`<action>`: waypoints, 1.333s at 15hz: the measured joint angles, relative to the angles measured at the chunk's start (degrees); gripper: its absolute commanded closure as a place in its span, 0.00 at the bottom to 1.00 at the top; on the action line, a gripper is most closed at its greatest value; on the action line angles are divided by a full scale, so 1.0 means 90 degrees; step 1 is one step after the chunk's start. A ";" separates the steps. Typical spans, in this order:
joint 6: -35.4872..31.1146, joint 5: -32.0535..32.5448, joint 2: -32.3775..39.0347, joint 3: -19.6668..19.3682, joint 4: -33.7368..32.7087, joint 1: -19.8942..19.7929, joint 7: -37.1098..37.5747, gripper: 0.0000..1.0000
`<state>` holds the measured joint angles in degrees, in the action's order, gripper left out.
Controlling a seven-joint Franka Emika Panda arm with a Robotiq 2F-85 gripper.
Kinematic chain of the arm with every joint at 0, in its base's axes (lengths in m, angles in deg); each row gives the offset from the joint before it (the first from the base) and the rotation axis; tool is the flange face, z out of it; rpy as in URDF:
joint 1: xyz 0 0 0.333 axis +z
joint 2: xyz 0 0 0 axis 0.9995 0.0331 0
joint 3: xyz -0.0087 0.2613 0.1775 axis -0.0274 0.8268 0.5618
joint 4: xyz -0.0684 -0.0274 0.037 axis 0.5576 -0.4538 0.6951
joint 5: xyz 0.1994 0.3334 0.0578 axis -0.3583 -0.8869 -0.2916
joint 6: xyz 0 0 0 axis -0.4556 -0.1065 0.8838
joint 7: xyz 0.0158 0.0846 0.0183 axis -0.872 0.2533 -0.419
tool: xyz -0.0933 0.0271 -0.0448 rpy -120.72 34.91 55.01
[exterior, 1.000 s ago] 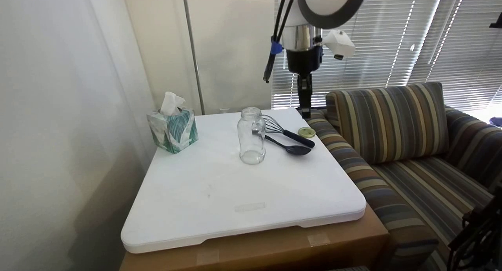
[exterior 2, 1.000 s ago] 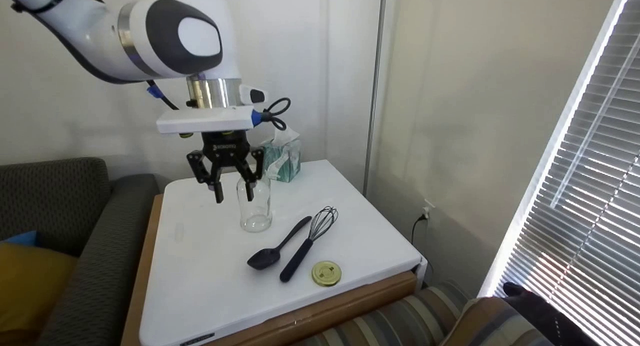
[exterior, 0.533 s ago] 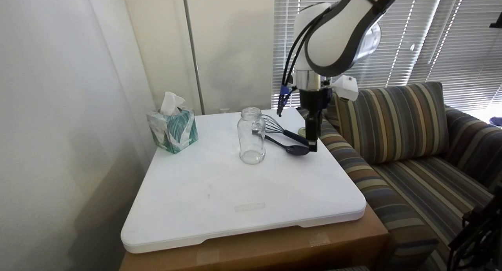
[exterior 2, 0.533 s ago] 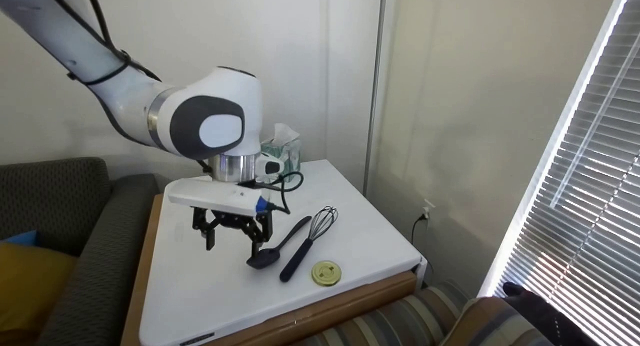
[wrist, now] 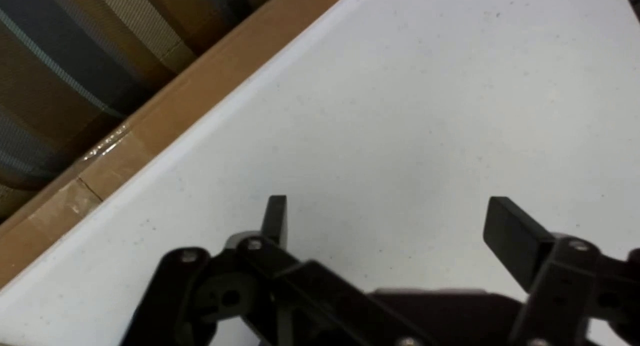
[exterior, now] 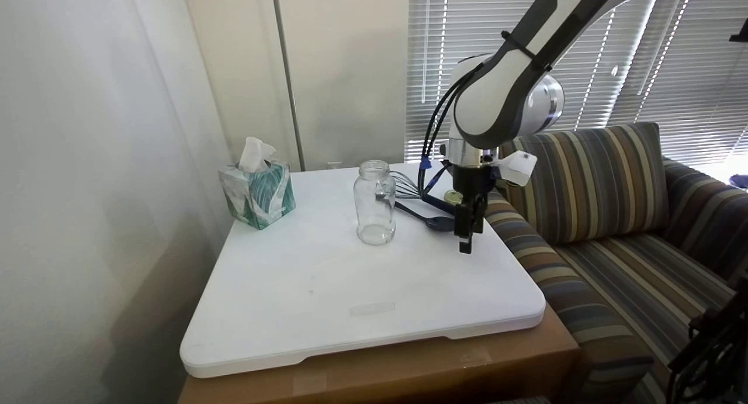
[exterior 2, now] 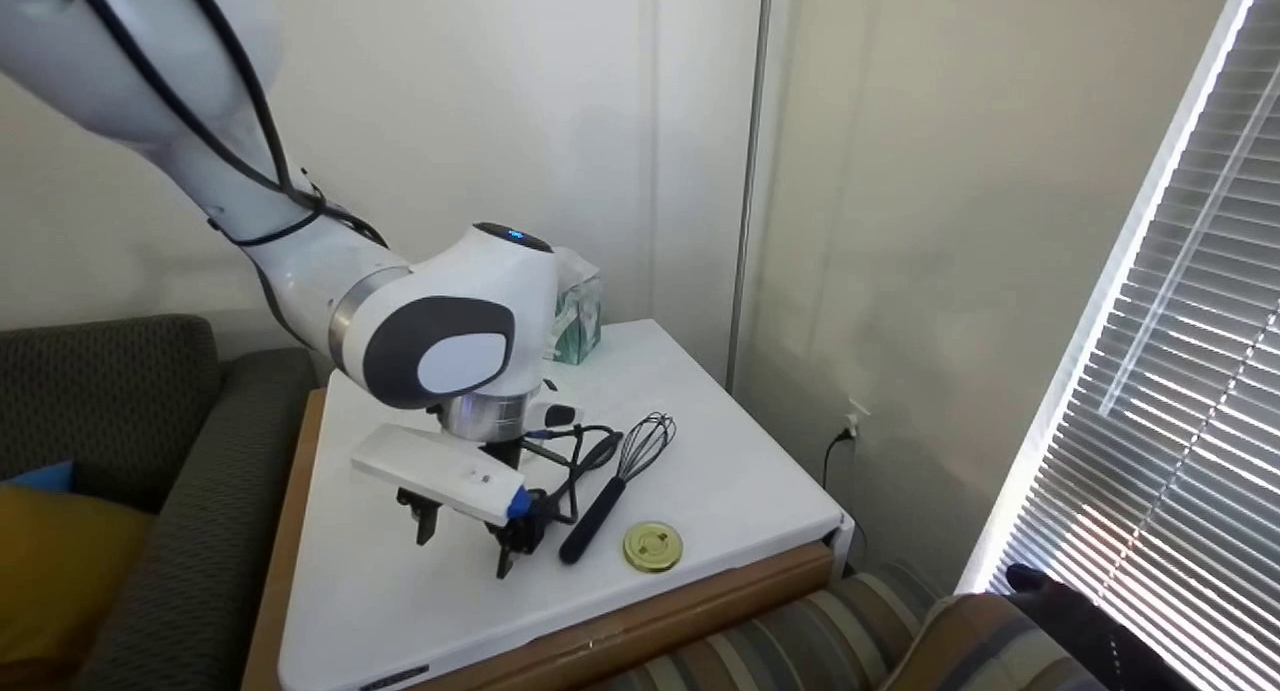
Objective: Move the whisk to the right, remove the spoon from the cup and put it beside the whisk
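Both exterior views: arm (exterior: pixel 489 94) cut off at top, part of spoon (exterior: pixel 438 223) behind gripper (exterior 2: pixel 464 554); wrist view: gripper cut off

Text: none legible | label (exterior 2: pixel 395 677) on table (exterior 2: pixel 400 611): unreadable | blue mark (exterior 2: pixel 515 234) on arm (exterior 2: pixel 325 271): unreadable

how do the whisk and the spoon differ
The whisk has a head of open wire loops, while the spoon has a solid black bowl. They point opposite ways: the whisk's handle lies beside the spoon's bowl. Both have dark handles and lie on the white tabletop.
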<state>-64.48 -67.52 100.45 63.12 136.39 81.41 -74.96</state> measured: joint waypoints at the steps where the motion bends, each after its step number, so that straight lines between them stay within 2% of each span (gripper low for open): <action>1: 0.0000 -0.0001 0.0067 0.0000 -0.0078 -0.0013 0.0031 0.00; 20: 0.0030 0.0072 0.0692 -0.0141 -0.1382 0.0128 0.0648 0.00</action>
<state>-64.22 -66.87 106.67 61.85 123.95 82.57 -69.13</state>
